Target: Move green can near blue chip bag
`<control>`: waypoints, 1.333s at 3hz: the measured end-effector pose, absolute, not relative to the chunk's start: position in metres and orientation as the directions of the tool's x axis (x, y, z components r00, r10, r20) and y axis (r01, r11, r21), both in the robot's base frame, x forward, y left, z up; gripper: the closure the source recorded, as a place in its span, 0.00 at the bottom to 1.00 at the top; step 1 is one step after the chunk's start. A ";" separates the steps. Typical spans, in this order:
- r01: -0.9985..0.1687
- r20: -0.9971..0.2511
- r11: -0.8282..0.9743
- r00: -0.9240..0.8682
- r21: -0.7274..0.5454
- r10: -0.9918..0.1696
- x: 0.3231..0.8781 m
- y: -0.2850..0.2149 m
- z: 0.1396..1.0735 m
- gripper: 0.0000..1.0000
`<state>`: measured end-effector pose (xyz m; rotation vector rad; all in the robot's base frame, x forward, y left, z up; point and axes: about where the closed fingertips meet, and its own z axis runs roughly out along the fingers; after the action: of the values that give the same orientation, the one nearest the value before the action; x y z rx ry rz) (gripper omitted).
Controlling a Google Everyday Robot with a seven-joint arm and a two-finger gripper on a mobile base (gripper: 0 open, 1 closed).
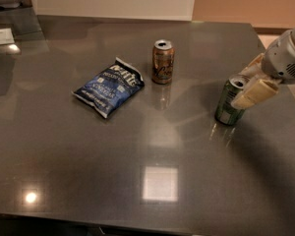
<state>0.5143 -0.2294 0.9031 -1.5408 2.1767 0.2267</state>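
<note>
The green can (227, 107) stands on the right side of the worktop (137, 146), well apart from the bag (109, 86), which lies flat over on the left. The hand (242, 88) is at the can's upper part, coming in from the right. Whether it has closed on the can or only sits against it, I cannot tell. That doubt is the main risk. With the hand placed high and to one side, a loose or off-centre hold could let the can slip, or tip it over as soon as it is lifted or dragged. The can stands upright, but a sideways push from the arm might topple it, and it could then roll towards the right edge. The way to the bag is not open either. The brown can (162, 63) stands just right of the bag, close to the line of travel, so a low carry could knock it over. At the far end, setting down too close could land the can on the crinkled bag, where it would probably not stand.
</note>
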 end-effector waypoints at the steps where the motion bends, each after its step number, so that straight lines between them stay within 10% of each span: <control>1: -0.926 -0.457 0.355 -0.264 -0.125 -0.849 0.512 -0.227 0.903 0.64; 2: -0.933 -0.454 0.341 -0.256 -0.114 -0.853 0.512 -0.213 0.913 0.88; 4: -0.961 -0.471 0.261 -0.189 -0.091 -0.862 0.519 -0.147 0.948 1.00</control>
<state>0.5191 -0.1466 0.9484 -1.6520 2.1087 0.3123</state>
